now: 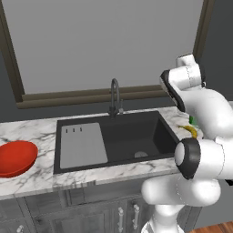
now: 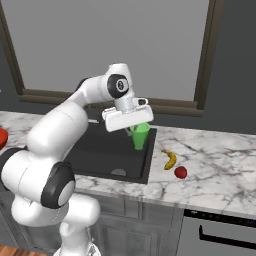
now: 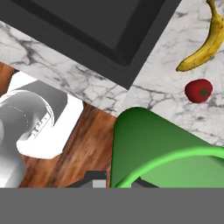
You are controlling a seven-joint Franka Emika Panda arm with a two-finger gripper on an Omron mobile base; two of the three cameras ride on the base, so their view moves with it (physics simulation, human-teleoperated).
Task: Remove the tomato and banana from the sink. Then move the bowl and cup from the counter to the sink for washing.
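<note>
My gripper (image 2: 135,128) is shut on the rim of the green cup (image 2: 140,136), which hangs in the air over the right edge of the black sink (image 2: 107,150). In the hand view the cup (image 3: 157,148) sits close, its rim at my gripper (image 3: 118,181). The yellow banana (image 2: 170,159) and the small red tomato (image 2: 181,172) lie on the marble counter (image 2: 220,165) just right of the sink. Both also show in the hand view, banana (image 3: 205,43) above tomato (image 3: 198,90). The red bowl (image 1: 16,157) rests on the counter left of the sink (image 1: 132,134).
A dark curved faucet (image 1: 114,96) rises behind the basin. A grey ribbed drainboard (image 1: 83,144) covers the sink's left part. Grey cabinet fronts (image 2: 220,235) run below the counter, and a window wall stands behind it.
</note>
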